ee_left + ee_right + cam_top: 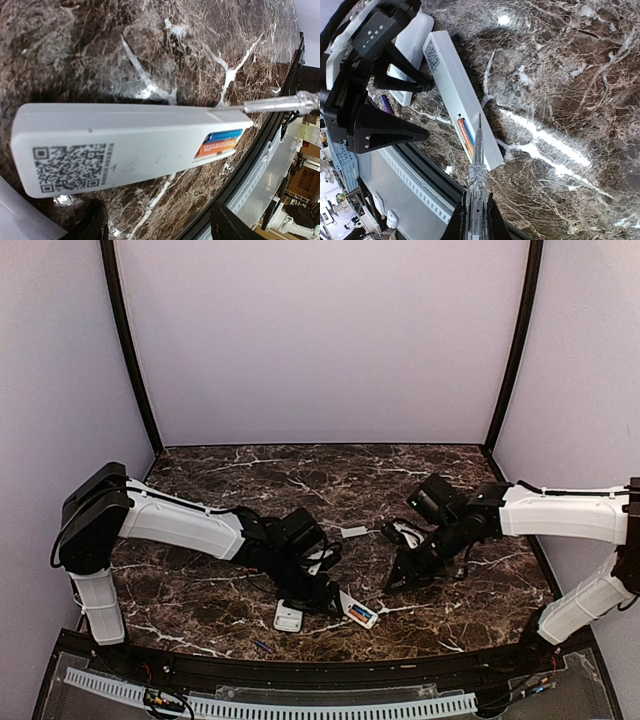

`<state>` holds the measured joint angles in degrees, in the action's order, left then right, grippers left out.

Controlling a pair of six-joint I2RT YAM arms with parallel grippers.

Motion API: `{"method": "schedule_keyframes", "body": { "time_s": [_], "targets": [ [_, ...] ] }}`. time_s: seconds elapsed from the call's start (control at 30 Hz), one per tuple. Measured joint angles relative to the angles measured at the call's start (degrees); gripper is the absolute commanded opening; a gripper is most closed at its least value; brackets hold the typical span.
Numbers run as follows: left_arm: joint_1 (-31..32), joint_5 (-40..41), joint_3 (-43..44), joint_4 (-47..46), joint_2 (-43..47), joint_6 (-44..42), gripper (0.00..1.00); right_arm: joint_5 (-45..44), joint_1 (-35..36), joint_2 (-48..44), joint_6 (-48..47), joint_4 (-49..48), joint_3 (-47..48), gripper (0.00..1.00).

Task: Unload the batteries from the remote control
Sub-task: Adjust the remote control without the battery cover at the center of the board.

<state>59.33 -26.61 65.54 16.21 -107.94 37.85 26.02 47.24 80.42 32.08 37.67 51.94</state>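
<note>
Gripping: right gripper [476, 212] clamped on screwdriver [478, 165]; its tip at the remote's battery end
Left gripper [424, 110]: jaws apart; just beside remote [452, 80]
Batteries [465, 134]: orange and blue; inside open remote, which lies on table [560, 75]
Purple cell [385, 103]: loose on table

Dark marble table [250, 475], small white cover [353, 532], clear-handled screwdriver [478, 167].

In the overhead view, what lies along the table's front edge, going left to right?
Loose purple battery → small white device → opened remote with its batteries showing → right hand holding a screwdriver.
</note>
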Motion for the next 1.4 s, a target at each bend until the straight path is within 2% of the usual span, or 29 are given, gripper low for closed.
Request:
{"method": "schedule_keyframes", "body": {
  "time_s": [0.2, 0.53, 0.9, 1.23, 1.4],
  "targets": [
    [-1.64, 2.29, 0.52, -0.35, -0.20, -1.53, 0.69, 1.46, 0.02, -3.61, 1.92, 0.13, -1.11, 0.00],
    [-2.91, 5.16, 2.38, -2.03, -1.11, -2.82, 0.68, -2.19, 2.49, -12.72, 6.95, 2.45, -1.18, 0.00],
    [-2.93, 4.98, 3.85, -4.59, -3.48, -2.89, 0.67, -4.44, 7.93, -10.10, 10.19, 3.13, -1.60, 0.00],
    [-2.93, 6.01, 3.85, -4.13, -3.50, -2.84, 0.50, -6.12, 9.64, -5.40, 10.69, 3.08, -1.40, 0.00],
    [-2.93, 6.62, 3.85, -3.72, -3.54, -2.97, 0.45, -6.25, 9.79, -4.44, 10.69, 3.06, -0.59, 0.00]
  ]
}}
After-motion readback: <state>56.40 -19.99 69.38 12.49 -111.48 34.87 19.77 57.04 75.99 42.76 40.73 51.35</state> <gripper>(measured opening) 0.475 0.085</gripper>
